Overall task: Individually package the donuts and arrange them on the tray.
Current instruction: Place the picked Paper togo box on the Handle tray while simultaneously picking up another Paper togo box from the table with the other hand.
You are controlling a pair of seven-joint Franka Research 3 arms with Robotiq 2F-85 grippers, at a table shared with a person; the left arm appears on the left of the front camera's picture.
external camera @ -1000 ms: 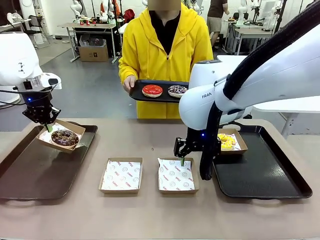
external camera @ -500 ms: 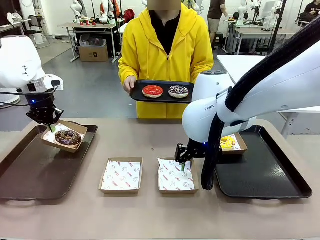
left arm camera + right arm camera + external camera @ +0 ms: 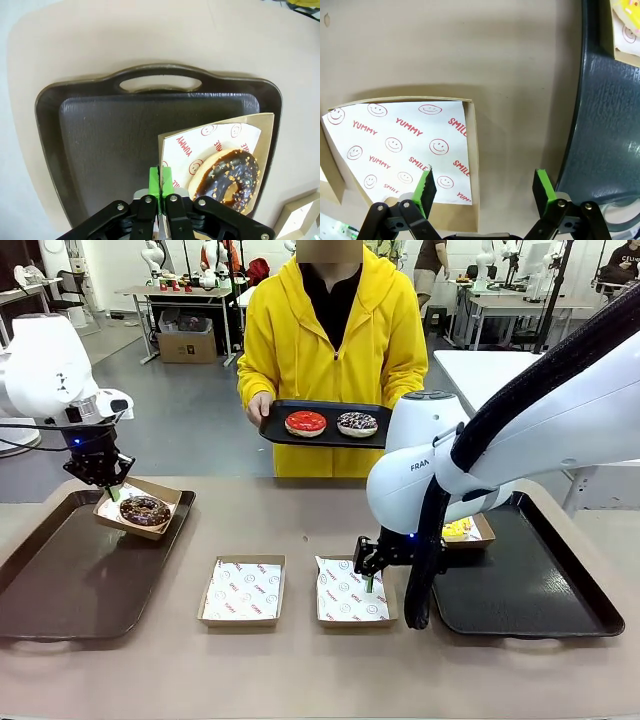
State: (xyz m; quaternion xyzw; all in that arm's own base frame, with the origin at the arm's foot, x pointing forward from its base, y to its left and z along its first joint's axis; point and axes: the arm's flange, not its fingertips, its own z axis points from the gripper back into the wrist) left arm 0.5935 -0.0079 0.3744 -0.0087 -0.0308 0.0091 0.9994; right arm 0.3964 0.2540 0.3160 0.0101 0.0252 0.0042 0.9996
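Pinching donut box (image 3: 268, 145), left tool (image 3: 160, 180), empty box (image 3: 474, 165), liner (image 3: 400, 145) printed YUMMY, SMILE

Front view: fixed between the arms, faces across the table (image 3: 300, 520) toward the person (image 3: 330, 340) at the far side, wide and fairly distant.

Left wrist view: looks steeply down from close above the left tray (image 3: 100, 135), the donut box (image 3: 267, 150) and the sprinkled donut (image 3: 230, 175), all shared with the front view.

Right wrist view: looks straight down, very near, on a paper-lined box (image 3: 472, 150) and the right tray (image 3: 605, 125), likewise shared.
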